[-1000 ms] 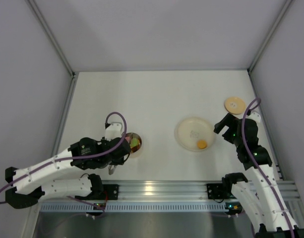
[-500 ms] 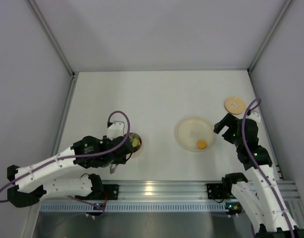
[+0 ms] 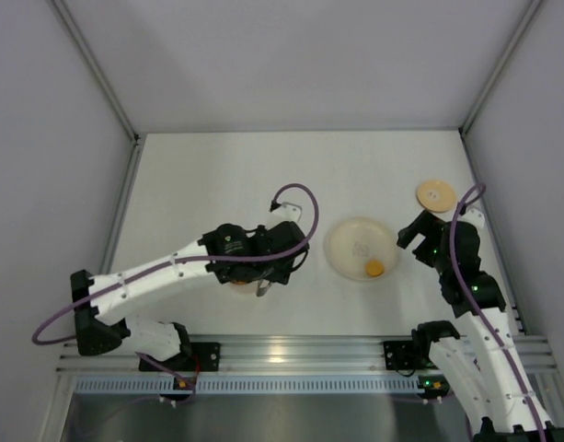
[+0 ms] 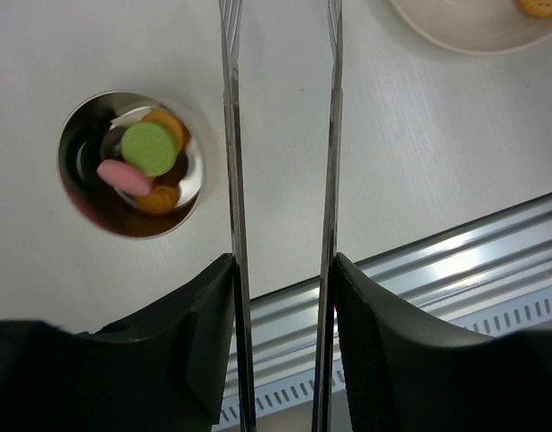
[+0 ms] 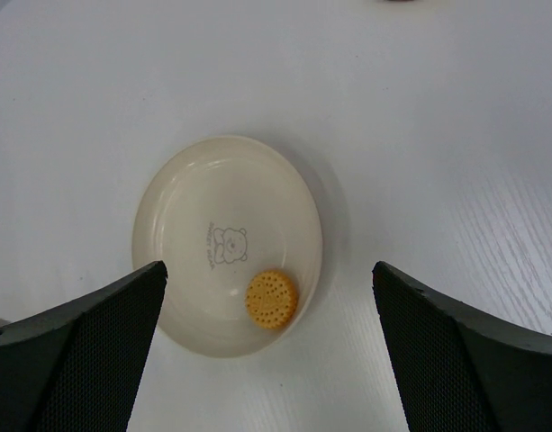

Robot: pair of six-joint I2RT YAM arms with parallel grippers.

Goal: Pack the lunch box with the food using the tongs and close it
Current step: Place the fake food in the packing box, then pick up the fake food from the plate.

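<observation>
Left gripper [image 4: 283, 297] was closed partway on the slim silvery metal tongs [image 4: 232, 180]. Its black fingers pressed the two thin arms from outside, and the arms stood apart with nothing caught between them. Right gripper [image 5: 267, 270] hung wide open and empty just right of the pale translucent round plate [image 5: 167, 207].

The likeliest trouble seemed to be the one round orange biscuit [image 5: 271, 299] left on that plate. It lay flat on a smooth, shallow surface, so narrow tong tips could skate over it and push it up the rim or onto the white table [image 3: 263, 175]. A hard squeeze might flick it away, or twist the tongs in a hold that looked like friction alone. The left arm also reached across the small round shiny steel lunch box [image 4: 76, 184], and a low sweep could tip it. The green, pink and orange pieces inside sat piled up, which might keep the flat round tan wooden lid [image 3: 435, 194] from seating.

From the left wrist, the lunch box lay to the left of the tongs. The biscuit showed only at the upper right corner, ahead of the tips. The lid rested well apart from the lunch box, beyond the right gripper.
</observation>
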